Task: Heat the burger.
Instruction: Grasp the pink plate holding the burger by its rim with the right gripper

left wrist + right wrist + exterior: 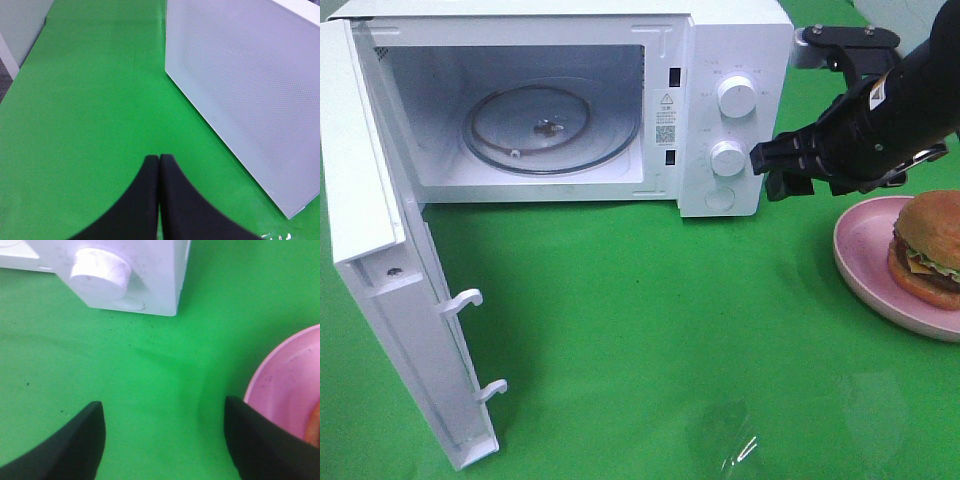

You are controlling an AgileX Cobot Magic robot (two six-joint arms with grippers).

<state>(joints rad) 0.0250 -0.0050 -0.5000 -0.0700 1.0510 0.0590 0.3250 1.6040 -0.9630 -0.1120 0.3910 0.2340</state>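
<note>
**Door open wide, burger at 4 o'clock from the right gripper**

Door (pixel 390 300) of the microwave (pixel 720 40) stands swung out at 7 o'clock in the high view, hinged on the cavity's 9 o'clock side. The glass turntable (pixel 550 125) inside carries nothing.

Right gripper (pixel 775 170) points at the lower knob (pixel 727 158), tips just beside it. Its jaws are spread wide and hold nothing.

Burger (pixel 928 250) sits on the pink plate (pixel 865 250) at the 3 o'clock edge of the view, near the right gripper and at 4 o'clock from it. It is round, so there is no long axis to line up with. The plate rim facing 9 o'clock is bare.

Left gripper (pixel 159 160) is out of the high view, jaws pressed together on nothing. It hangs over the green table (pixel 670 330) beside a white dotted panel, probably the door's outer face.

Judgement: the right arm is clearly nearer. The path from plate to cavity runs toward 10 o'clock, and the microwave's knob-panel corner stands between. The load must therefore swing round the front. The door does not block that side.
</note>
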